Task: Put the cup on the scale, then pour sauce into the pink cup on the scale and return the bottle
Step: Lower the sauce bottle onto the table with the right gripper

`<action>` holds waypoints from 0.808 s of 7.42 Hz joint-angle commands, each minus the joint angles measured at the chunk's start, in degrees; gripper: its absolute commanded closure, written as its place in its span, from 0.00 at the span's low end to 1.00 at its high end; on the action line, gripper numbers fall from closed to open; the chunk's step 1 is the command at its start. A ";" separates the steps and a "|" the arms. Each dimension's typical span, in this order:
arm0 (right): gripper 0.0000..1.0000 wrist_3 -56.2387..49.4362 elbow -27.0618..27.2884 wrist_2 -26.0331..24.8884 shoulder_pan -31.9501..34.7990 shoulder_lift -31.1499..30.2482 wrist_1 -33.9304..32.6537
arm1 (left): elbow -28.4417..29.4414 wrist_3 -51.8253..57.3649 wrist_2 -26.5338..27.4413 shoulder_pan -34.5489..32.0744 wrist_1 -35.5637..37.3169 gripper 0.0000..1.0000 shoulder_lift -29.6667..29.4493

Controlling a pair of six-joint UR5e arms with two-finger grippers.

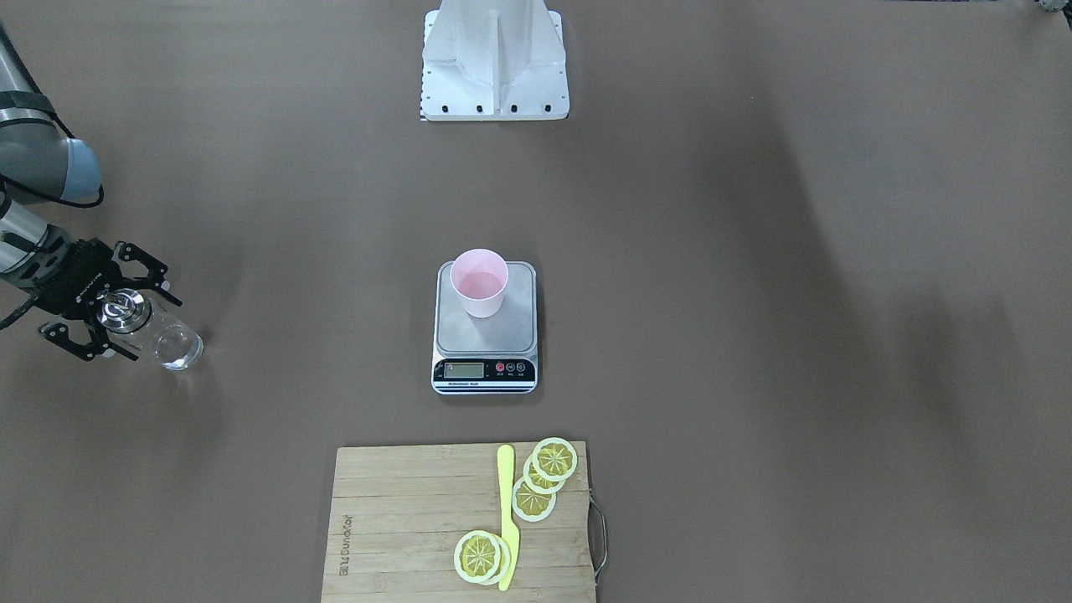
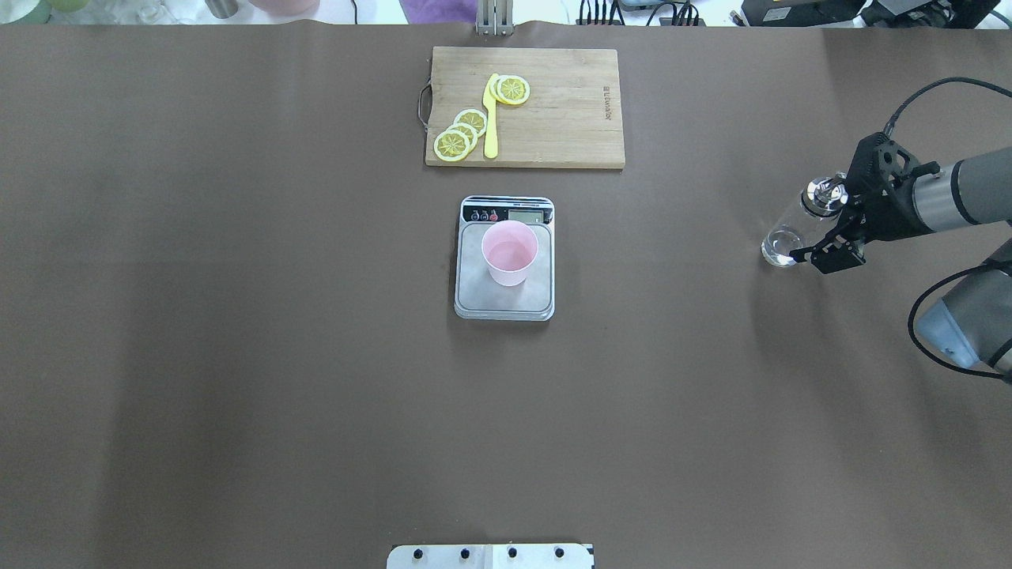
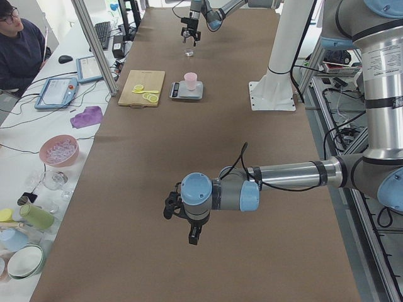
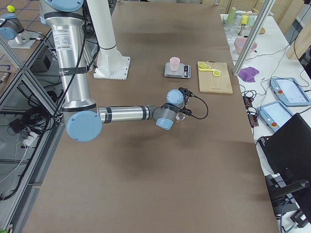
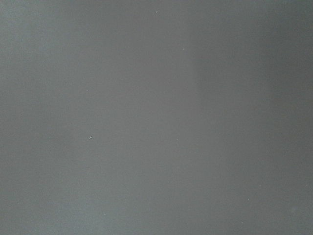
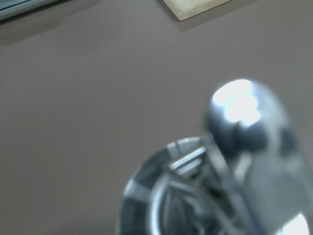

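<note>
In the left side view my left gripper (image 3: 182,221) sits lower centre; I can't tell its jaws. Front view: cup (image 1: 479,283) stands on the scale (image 1: 486,339) at frame centre. At the left edge, the right gripper (image 1: 142,322) has jaws spread around the upright bottle (image 1: 176,345).

Brown table (image 2: 237,356) w/ scale (image 2: 474,294), board (image 2: 569,103) (bamboo).
</note>
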 commanded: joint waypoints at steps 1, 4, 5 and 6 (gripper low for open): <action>0.01 0.27 0.00 0.11 0.09 -0.12 0.00 | -0.04 -0.07 0.00 0.08 0.04 0.02 -0.18; 0.00 1.07 0.00 0.37 0.53 -0.38 -0.09 | 0.05 -0.15 0.00 0.08 0.04 0.02 -0.62; 0.00 1.07 0.00 1.07 1.05 -0.99 0.00 | 0.05 -0.15 0.00 0.08 0.04 0.02 -0.79; 0.00 1.07 0.00 1.51 1.40 -1.43 0.00 | -0.13 -1.29 0.00 0.00 0.04 0.02 -0.88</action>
